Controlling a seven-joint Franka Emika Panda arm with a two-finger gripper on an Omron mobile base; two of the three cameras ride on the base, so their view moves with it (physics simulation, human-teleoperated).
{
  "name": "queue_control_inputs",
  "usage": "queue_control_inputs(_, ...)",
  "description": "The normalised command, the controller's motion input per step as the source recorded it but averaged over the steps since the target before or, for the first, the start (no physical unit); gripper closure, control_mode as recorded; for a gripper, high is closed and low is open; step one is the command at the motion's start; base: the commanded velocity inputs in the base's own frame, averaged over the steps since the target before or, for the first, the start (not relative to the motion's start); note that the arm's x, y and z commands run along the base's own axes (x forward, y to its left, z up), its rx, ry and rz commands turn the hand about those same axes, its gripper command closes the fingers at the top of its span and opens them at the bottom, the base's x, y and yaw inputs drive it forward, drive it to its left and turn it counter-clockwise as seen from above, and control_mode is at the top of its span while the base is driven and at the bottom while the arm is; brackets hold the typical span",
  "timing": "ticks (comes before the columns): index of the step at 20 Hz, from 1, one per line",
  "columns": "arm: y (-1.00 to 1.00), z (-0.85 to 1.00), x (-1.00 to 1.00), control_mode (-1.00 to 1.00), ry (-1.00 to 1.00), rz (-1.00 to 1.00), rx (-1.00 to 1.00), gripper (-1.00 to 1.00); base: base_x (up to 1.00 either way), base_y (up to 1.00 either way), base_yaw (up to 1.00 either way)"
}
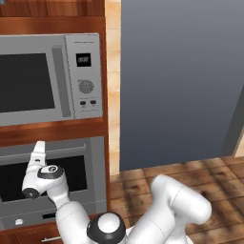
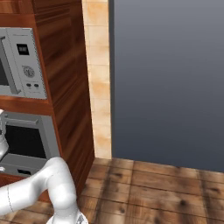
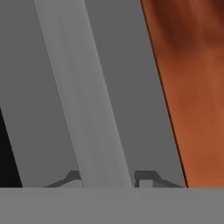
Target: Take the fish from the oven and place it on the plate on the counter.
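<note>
- oven (image 1: 95,167): silver-grey, dark window
- handle (image 3: 87,109): pale grey
- microwave (image 1: 57,76): silver, black window
- cabinet (image 2: 65,87): reddish-brown wood grain
- floor (image 2: 166,192): brown planks
- wall (image 2: 166,78): slate grey

Left base view: sitting behind the arm, facing the wood cabinet wall nearly head-on, taking in microwave (image 1: 50,78) above oven (image 1: 52,178). Right base view: looking at that same stack from further right and more obliquely, catching cabinet side panel (image 2: 65,83), grey wall (image 2: 166,78), wood floor (image 2: 153,188). Hand view: pressing very close to the oven's bar handle (image 3: 83,100), running diagonally, wood (image 3: 192,87) alongside.
</note>
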Motion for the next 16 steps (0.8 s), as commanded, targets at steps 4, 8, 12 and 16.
queue_control_inputs(4,0.00,-0.20,-0.23,-1.00,0.00,0.00,0.00,1.00,0.00,0.00,0.00)
queue_control_inputs(8,0.00,-0.48,-0.64,-1.00,0.04,0.00,0.00,1.00,0.00,0.00,0.00)
queue_control_inputs(12,0.00,-0.56,-0.63,-1.00,0.11,0.00,0.03,1.00,0.00,0.00,0.00)
queue_control_inputs(16,0.00,-0.59,-0.62,-1.00,0.14,0.00,0.04,1.00,0.00,0.00,0.00)
